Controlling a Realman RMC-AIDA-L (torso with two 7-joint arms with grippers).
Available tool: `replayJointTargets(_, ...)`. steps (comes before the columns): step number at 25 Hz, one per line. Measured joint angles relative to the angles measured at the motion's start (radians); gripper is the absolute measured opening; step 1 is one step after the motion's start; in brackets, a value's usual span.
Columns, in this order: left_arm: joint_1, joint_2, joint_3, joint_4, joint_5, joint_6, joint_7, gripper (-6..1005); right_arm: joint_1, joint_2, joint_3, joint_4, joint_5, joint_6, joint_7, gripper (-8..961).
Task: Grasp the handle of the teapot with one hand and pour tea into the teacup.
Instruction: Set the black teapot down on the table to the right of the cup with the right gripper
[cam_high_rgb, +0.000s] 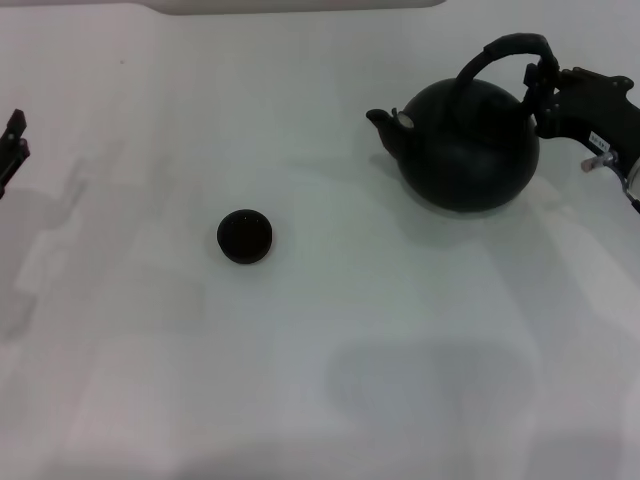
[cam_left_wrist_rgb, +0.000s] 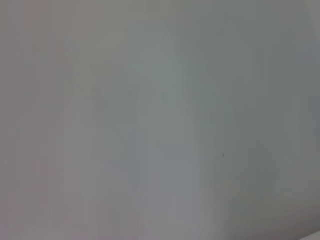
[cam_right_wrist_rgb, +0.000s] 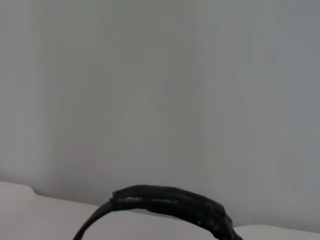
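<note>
The large round matte black teapot (cam_high_rgb: 466, 148) sits on the white tabletop (cam_high_rgb: 330, 380) at the robot's far right, its short spout (cam_high_rgb: 383, 122) pointing left toward the middle of the table. Over its top arches the thick black ribbed handle (cam_high_rgb: 497, 52), and there's the right gripper (cam_high_rgb: 543, 82), right up against the handle's right end, fingers seemingly set around it. Whether they have actually clamped down, the head view cannot tell. The right wrist view shows only the handle (cam_right_wrist_rgb: 170, 202) curving across, with no fingers in sight.

The small round dark handleless teacup (cam_high_rgb: 245, 236) stands well apart, to the left and nearer the robot, upright. No tea is visible anywhere.

Risks from here: a grip so far toward the handle's end could let the heavy pot swing or slip on the lift, dipping the spout and spilling early. The cup is small, so a stream poured from too high or off-line would likely miss it, and a low carry could knock it over.

Nothing lies between pot and cup. The left gripper (cam_high_rgb: 12, 145) is parked at the far left edge, open
</note>
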Motion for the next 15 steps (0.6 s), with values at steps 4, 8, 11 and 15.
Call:
replayJointTargets(4,-0.001,0.000,0.000,0.000,0.000,-0.001,0.000,797,-0.006,0.001,0.013,0.007,-0.001,-0.033,0.000,107)
replayJointTargets(8,0.000,0.000,-0.001,0.000,0.000,-0.001,0.000,798,-0.006,0.002,0.015,0.007,-0.004,-0.045,0.000,108)
replayJointTargets(11,-0.002,0.000,-0.002,0.000,0.000,-0.001,0.000,798,-0.006,0.002,0.015,0.007,-0.010,-0.046,0.000,108)
replayJointTargets(15,-0.004,0.000,-0.002,0.000,0.000,-0.002,0.000,798,-0.004,0.002,0.015,0.007,-0.020,-0.049,0.000,108)
